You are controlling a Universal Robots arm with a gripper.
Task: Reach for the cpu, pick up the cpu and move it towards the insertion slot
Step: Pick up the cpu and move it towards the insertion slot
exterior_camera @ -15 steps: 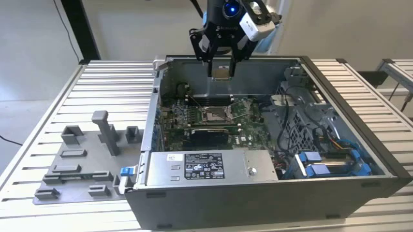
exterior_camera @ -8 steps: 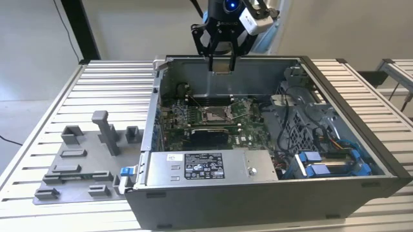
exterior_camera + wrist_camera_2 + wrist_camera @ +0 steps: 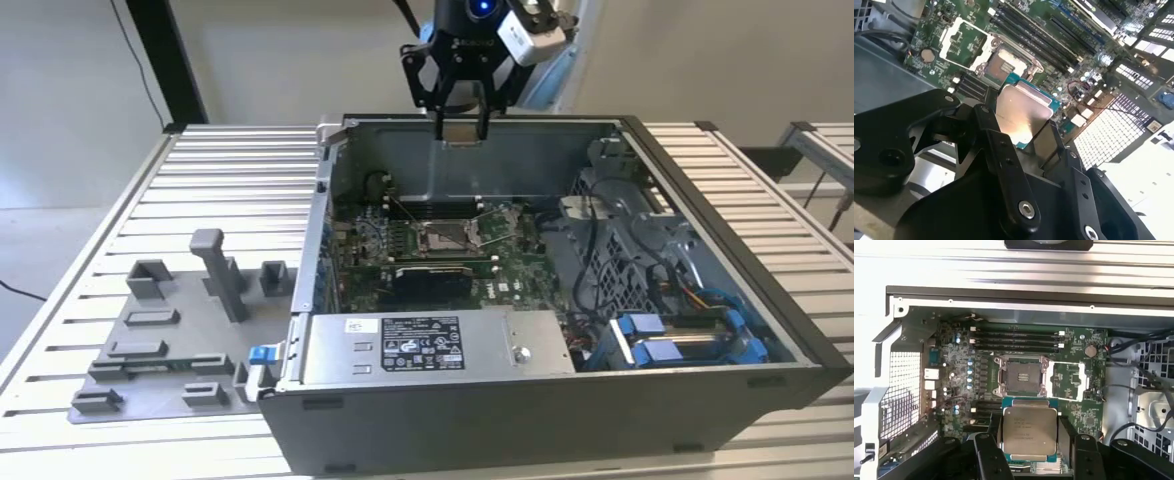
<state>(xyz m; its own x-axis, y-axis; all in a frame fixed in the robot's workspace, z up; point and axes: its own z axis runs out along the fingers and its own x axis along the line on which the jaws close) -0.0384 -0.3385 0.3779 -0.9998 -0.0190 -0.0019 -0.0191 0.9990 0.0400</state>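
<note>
My gripper hangs above the back wall of the open computer case, shut on the cpu. In both wrist views the cpu is a thin square chip with a pale silvery face, clamped by its edges between the two black fingers. The insertion slot lies below inside the case, a silver-framed square socket on the green board. Its centre is dark and open, with the load plate folded aside. The cpu is in the air, well above the slot and apart from it.
The case walls ring the motherboard. A power supply sits at the case front, and cables and blue drive brackets lie at the exterior view's right. A grey plastic fixture rests on the slatted table at the exterior view's left.
</note>
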